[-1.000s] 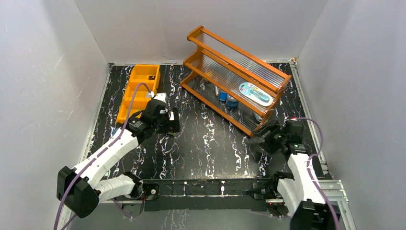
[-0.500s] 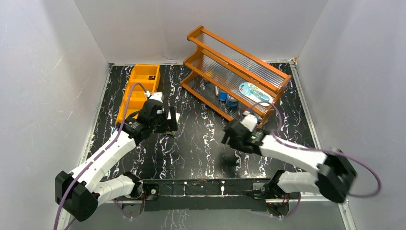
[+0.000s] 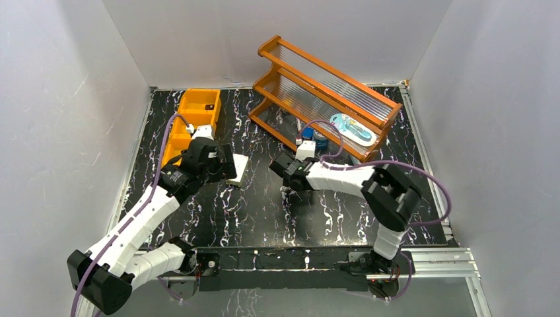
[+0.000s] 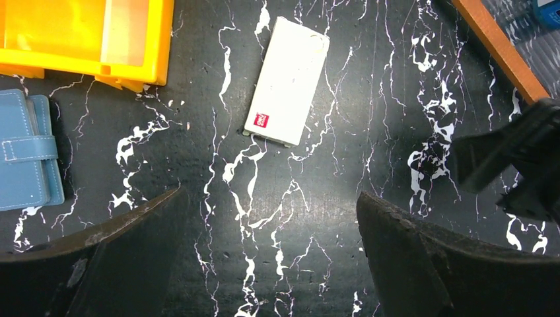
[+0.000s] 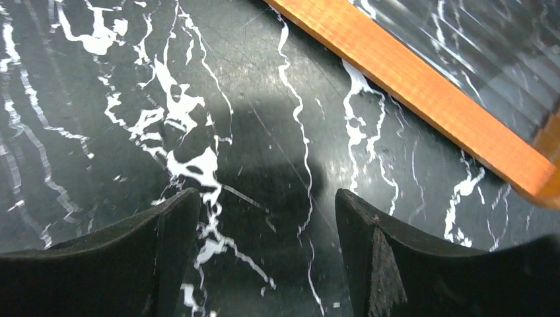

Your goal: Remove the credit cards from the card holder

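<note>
One unreadable red label (image 4: 261,120); strapped-shut card holder (image 4: 26,150)

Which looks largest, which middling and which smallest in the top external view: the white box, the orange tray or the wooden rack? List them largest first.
1. wooden rack: clearly the largest.
2. orange tray: partly hidden, yet plainly bigger than the box.
3. white box: the smallest, only partly showing.

Open tabletop (image 4: 370,132) between white box (image 4: 286,80) and rack (image 4: 502,51); orange tray (image 4: 79,33) near card holder (image 4: 26,158)
</note>
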Controlling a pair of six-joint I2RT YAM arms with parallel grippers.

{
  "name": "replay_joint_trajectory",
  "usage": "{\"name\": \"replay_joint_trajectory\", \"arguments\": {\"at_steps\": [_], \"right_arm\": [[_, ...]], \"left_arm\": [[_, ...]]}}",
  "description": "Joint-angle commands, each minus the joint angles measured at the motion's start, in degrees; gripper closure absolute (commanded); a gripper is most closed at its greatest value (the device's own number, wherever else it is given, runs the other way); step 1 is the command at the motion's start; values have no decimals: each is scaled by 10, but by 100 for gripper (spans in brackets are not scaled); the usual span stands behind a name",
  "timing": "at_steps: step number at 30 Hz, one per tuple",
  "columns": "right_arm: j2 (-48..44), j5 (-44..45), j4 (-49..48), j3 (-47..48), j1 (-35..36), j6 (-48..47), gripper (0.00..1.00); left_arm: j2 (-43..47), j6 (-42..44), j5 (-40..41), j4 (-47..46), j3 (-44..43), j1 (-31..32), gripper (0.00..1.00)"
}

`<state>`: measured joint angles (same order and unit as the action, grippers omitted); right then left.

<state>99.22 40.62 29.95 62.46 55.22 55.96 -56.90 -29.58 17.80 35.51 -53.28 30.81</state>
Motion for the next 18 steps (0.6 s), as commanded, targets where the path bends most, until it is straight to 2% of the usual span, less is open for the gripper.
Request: {"name": "replay_joint_trajectory", "arguments": {"at_steps": [1, 11, 18], "right_arm": [[49, -16, -20, 33, -37, -69, 17], [94, -13, -12, 36, -164, -144, 16], [120, -49, -13, 84, -271, -189, 15]], "left_arm": [[6, 0, 24, 24, -32, -5, 2], [-27, 2, 38, 48, -87, -7, 2], [-94, 12, 13, 55, -138, -14, 2]]}}
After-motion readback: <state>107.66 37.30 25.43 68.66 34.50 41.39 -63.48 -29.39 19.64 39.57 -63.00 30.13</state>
